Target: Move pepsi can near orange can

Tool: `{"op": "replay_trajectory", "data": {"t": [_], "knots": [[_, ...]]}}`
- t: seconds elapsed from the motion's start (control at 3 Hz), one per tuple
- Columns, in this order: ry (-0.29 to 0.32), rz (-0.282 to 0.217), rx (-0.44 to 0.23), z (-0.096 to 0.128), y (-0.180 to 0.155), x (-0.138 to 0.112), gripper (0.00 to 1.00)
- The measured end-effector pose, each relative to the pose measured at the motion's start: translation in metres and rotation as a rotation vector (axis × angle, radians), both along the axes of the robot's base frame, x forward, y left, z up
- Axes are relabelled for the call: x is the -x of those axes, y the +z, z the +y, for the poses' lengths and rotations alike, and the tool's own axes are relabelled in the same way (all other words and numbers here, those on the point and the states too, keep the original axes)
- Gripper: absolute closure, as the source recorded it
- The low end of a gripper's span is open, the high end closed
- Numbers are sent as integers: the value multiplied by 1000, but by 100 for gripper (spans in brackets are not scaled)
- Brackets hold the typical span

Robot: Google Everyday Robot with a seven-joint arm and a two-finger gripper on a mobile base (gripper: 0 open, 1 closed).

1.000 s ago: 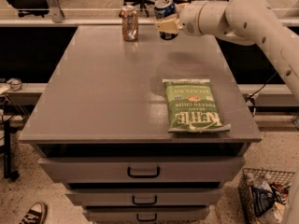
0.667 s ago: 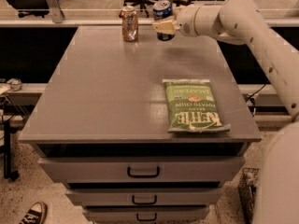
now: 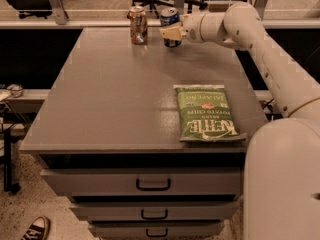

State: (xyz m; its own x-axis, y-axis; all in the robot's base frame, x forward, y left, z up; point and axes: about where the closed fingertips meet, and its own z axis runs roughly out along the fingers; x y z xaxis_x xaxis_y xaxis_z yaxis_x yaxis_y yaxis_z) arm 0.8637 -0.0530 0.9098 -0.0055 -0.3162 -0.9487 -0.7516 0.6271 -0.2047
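The pepsi can (image 3: 170, 20), blue with a silver top, is at the back of the grey table (image 3: 120, 99), upright, at or just above its surface. My gripper (image 3: 171, 33) reaches in from the right and is shut on the pepsi can, with a pale finger (image 3: 170, 33) across its front. The orange can (image 3: 138, 25), orange-brown with a silver top, stands upright a short gap to the left of the pepsi can, near the table's back edge.
A green Kettle chips bag (image 3: 205, 111) lies flat at the front right of the table. My white arm (image 3: 265, 59) spans the table's right side. Drawers (image 3: 153, 184) are under the tabletop. A shoe (image 3: 35, 229) is on the floor at the lower left.
My gripper has carried the pepsi can leftward and slightly lower, closing the gap to the orange can. The orange can and chips bag have not moved.
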Motion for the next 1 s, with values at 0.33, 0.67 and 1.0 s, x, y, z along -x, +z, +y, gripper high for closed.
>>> {"op": "replay_trajectory", "data": {"t": [0.33, 0.67, 1.0], "knots": [[2, -7, -33, 13, -5, -15, 100], [12, -22, -71, 28, -6, -28, 100], [24, 4, -99, 41, -12, -36, 84]]}}
